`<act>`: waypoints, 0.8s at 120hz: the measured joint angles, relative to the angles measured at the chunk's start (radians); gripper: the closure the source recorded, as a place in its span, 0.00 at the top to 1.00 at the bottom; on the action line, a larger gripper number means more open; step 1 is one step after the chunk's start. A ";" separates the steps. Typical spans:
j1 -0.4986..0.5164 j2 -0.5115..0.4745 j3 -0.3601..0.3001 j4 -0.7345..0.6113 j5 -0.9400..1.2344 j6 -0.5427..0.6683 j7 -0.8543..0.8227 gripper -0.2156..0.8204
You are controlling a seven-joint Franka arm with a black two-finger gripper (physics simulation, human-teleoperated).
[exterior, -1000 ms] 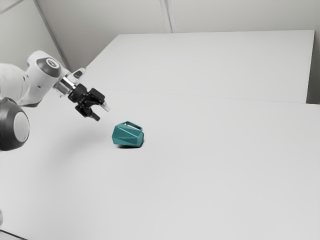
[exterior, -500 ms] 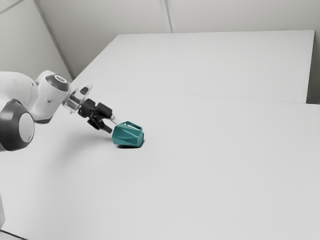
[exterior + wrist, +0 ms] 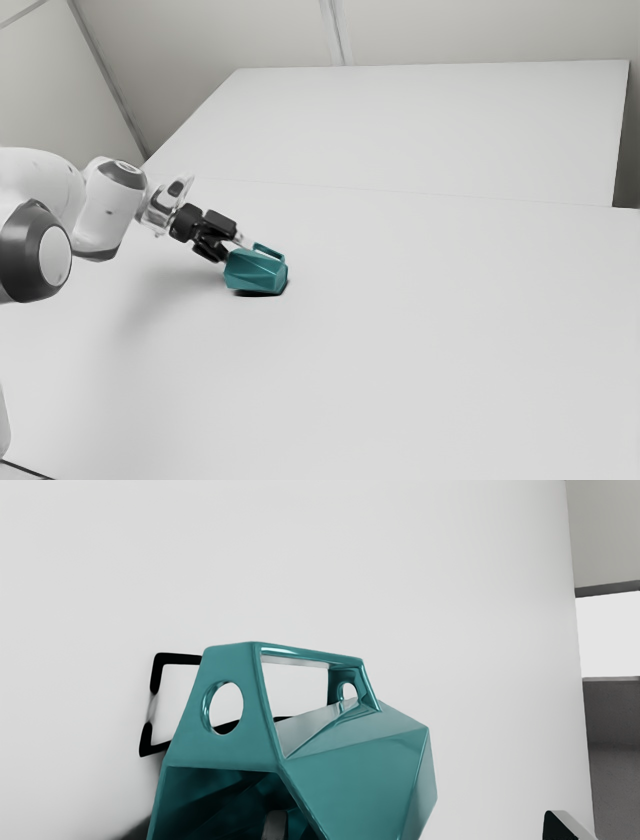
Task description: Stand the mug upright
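Mug: the glossy teal faceted mug (image 3: 256, 272) lies on its side on the smooth white table (image 3: 430, 340), base toward the exterior view's right; upright condition not met.
Handle: the angular teal loop handle (image 3: 232, 665) stands uppermost.
Jaws: released and spread wide on your black 2-finger gripper (image 3: 234, 250), nothing grasped; 1 fingertip (image 3: 275, 825) sits at the mug's mouth, the other (image 3: 557, 827) outside the side wall, with a gap.
Side wall: judged the part to pinch; ease in until the wall is well between the pads, close squarely, and confirm contact on 2 sides before raising.
Base: lift slightly, rotate the mouth upward, lower until the base sits flat, then release; a shallow pinch could let the faceted wall slip or swing.
Table edge: in the wrist view, an edge (image 3: 576, 645) runs beyond the outer finger; don't drift that way.
Open room: bare surface extends toward the exterior view's right; turn the mug there, keeping your knuckles off the tabletop.
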 joint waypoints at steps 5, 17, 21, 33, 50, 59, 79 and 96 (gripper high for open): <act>0.000 0.000 0.000 0.000 -0.004 0.000 0.006 0.61; 0.000 -0.003 0.000 0.002 -0.005 0.000 0.019 0.36; 0.000 -0.003 0.000 0.002 -0.005 0.000 0.023 0.31; 0.000 -0.010 0.000 0.003 -0.004 -0.003 0.033 0.18; -0.011 -0.018 0.000 0.004 -0.003 -0.006 0.045 0.10; -0.016 -0.024 0.000 0.003 -0.002 -0.007 0.050 0.08; -0.035 -0.080 0.000 0.001 0.006 -0.016 0.058 0.06; -0.084 -0.159 0.003 0.002 0.108 -0.007 0.038 0.04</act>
